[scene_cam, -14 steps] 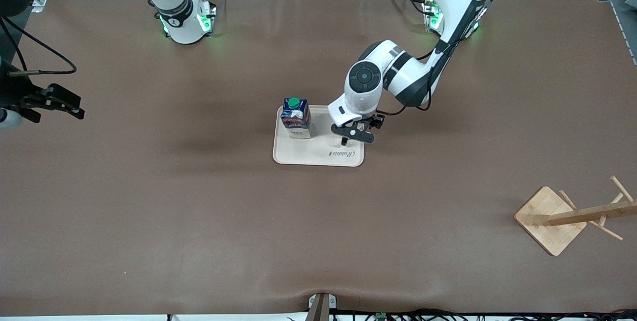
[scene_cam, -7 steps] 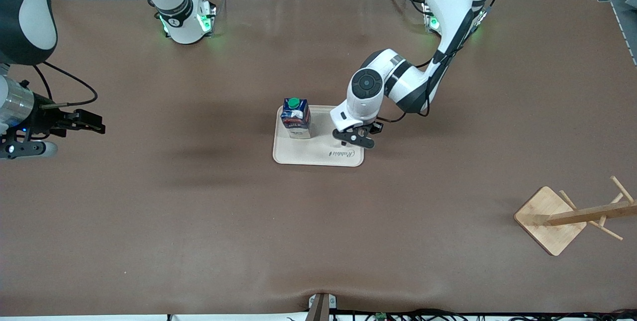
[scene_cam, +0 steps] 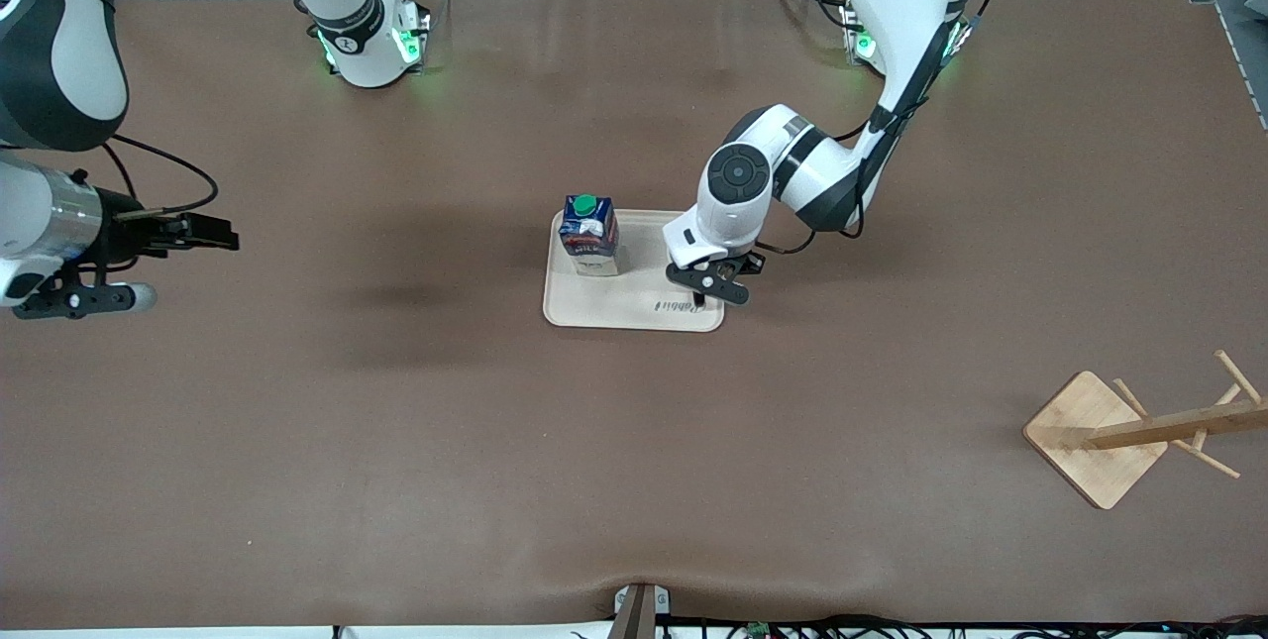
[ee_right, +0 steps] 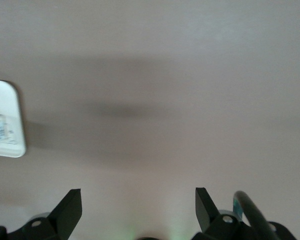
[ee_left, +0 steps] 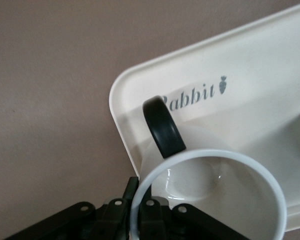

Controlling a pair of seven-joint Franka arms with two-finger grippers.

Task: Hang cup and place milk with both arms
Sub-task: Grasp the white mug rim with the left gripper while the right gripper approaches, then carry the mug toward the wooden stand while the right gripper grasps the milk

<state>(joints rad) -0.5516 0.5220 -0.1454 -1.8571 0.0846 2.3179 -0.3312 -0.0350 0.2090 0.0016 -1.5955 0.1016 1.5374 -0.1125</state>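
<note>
The milk (scene_cam: 587, 235), a dark blue carton with a green cap, stands upright on the cream tray (scene_cam: 634, 314), at the end nearer the right arm. My left gripper (scene_cam: 705, 288) is low over the tray's other end. In the left wrist view the left gripper (ee_left: 140, 199) is shut on the rim of the white cup (ee_left: 215, 200), one finger inside and one outside. The cup's black handle (ee_left: 162, 127) points at the tray's "Rabbit" print. The left hand hides the cup in the front view. My right gripper (scene_cam: 213, 231) is open and empty over bare table toward the right arm's end.
A wooden mug rack (scene_cam: 1095, 433) with pegs stands near the front camera at the left arm's end. The right wrist view shows the tray's corner (ee_right: 7, 107) and brown table under the right gripper (ee_right: 138, 200).
The right arm has swung in from the table's end toward the tray. The left gripper has shifted a little toward the front camera over the tray's end.
</note>
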